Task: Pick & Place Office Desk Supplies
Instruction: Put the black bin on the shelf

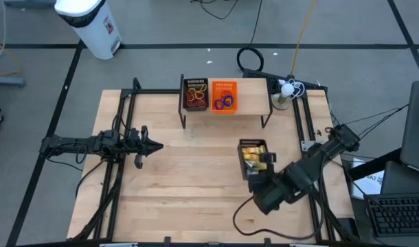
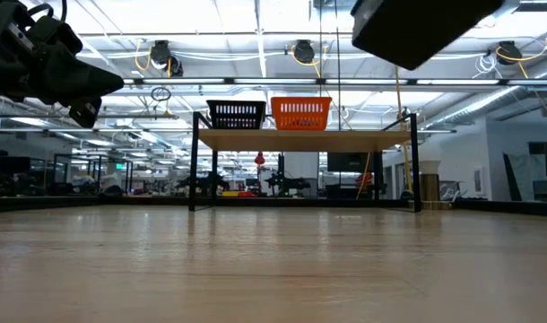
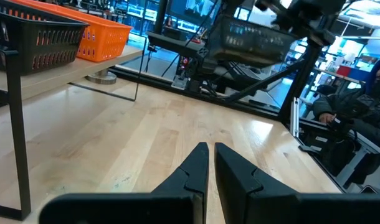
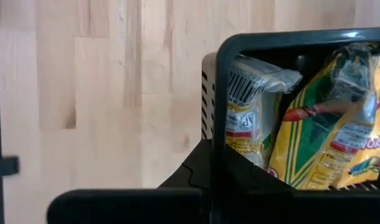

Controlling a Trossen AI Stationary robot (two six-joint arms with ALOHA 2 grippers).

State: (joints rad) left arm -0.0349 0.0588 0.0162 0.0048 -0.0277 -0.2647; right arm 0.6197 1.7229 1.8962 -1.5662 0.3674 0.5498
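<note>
Above the table's right half, the right gripper (image 1: 264, 167) clamps a black basket (image 1: 253, 156) lengthwise toward the shelf (image 1: 251, 112).

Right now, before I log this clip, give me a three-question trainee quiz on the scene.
1. True or false: the left claw holds something.
2. What fills the black basket gripped by the right claw? A rubber bands; B yellow packets; C rings.
3. Fill in: the blue and purple rings lie in the ___ basket on the shelf.
Key: 1 false; 2 B; 3 orange.
</note>
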